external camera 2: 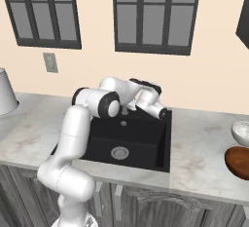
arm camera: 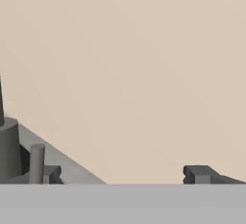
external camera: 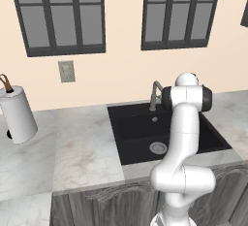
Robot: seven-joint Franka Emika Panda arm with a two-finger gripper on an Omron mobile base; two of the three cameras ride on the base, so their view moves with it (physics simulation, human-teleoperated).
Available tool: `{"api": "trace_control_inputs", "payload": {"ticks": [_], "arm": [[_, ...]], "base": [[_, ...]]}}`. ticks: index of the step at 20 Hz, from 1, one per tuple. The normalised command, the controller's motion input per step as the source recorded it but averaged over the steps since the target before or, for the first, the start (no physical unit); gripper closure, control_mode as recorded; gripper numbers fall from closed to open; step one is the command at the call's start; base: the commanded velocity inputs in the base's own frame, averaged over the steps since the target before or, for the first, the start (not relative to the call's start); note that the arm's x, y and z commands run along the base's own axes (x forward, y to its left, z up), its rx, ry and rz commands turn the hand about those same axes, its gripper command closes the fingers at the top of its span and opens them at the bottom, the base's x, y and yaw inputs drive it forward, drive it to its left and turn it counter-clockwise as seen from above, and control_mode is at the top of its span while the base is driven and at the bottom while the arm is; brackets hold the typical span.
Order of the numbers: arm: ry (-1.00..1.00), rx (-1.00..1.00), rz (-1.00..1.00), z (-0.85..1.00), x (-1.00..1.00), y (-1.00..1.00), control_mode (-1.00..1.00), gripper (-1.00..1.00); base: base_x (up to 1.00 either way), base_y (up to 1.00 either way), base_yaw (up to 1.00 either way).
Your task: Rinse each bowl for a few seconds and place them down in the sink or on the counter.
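The white arm is folded over the large black rectangular recessed sink (external camera 2: 146, 145), its hand held at the back of the basin beside the grey gooseneck tap (external camera: 155, 94); the two-finger gripper (arm camera: 122, 175) points at the bare cream wall, and in the hand view its two dark fingertips (arm camera: 199, 174) stand wide apart with nothing between them; the tap base sits close to the left fingertip in that view, though contact cannot be confirmed. A small round shallow reddish-brown bowl (external camera 2: 238, 161) rests on the pale grey-white marble counter (external camera 2: 199, 148) well to the right of the sink, cut by the frame edge; a round pale grey bowl-like vessel (external camera 2: 240, 132) sits just behind it; whether the two touch cannot be told. A white paper-towel roll on a holder (external camera: 17, 116) stands on the counter far to the left. No water is visible at the spout; the task appears to be at its start, with no bowl yet taken up. Judged by appearance, the reddish-brown bowl is rigid, light and smooth-glazed, hence slippery once wet and liable to chip if dropped into the basin; the recommended hold is across the rim, one finger inside and one outside the wall, since the full width likely exceeds the jaw opening.
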Motion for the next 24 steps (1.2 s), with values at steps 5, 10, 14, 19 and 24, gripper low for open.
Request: {"api": "trace_control_inputs", "payload": {"ticks": [5, 10, 14, 19, 24], "arm": [[0.07, 0.01, 0.0, -0.2, 0.18, -0.14, -1.0, -1.0], [0.07, 0.01, 0.0, -0.26, 0.1, -0.24, -1.0, 1.0], [0.02, 0.02, 0.0, -0.2, 0.02, -0.28, -1.0, 1.0], [0.0, 0.05, 0.0, -0.12, 0.0, -0.39, -1.0, 1.0], [0.0, 0.05, 0.0, -0.09, -0.01, -0.47, -1.0, 1.0]], "base": [[0.0, 0.0, 0.0], [0.0, 0.0, 0.0], [0.0, 0.0, 0.0], [0.0, 0.0, 0.0], [0.0, 0.0, 0.0]]}}
